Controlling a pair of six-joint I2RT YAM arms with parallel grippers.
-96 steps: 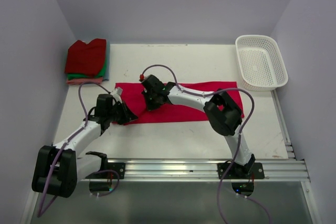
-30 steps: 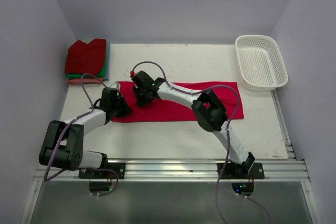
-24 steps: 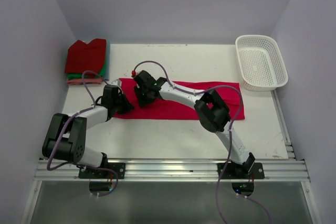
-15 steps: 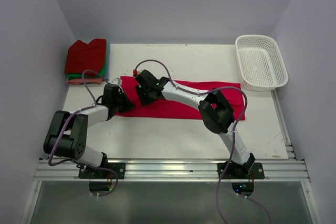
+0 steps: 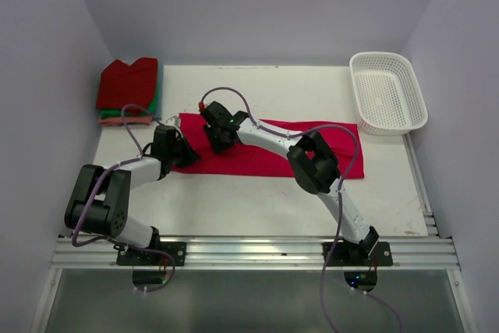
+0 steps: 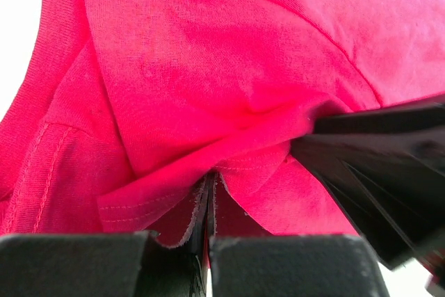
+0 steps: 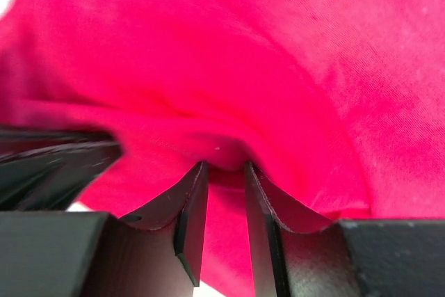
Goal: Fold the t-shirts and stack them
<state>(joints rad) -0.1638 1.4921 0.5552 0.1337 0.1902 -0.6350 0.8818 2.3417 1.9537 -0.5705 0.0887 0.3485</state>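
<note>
Crimson-pink t-shirt [image 5: 269, 160] is laid as a long band across the middle of the white table [image 5: 257, 91], and part of it is hidden by the right arm stretched over it. Its left end is held by the left pincer. The left gripper [image 5: 185, 155] is closed tight on a hemmed fold. The right gripper [image 5: 212, 143], just beside it, is part open around a thicker bunch of the cloth. Folded t-shirts [image 5: 127, 87] are stacked in the far left corner, well apart from the white basket [image 5: 422, 107] at the far right.
</note>
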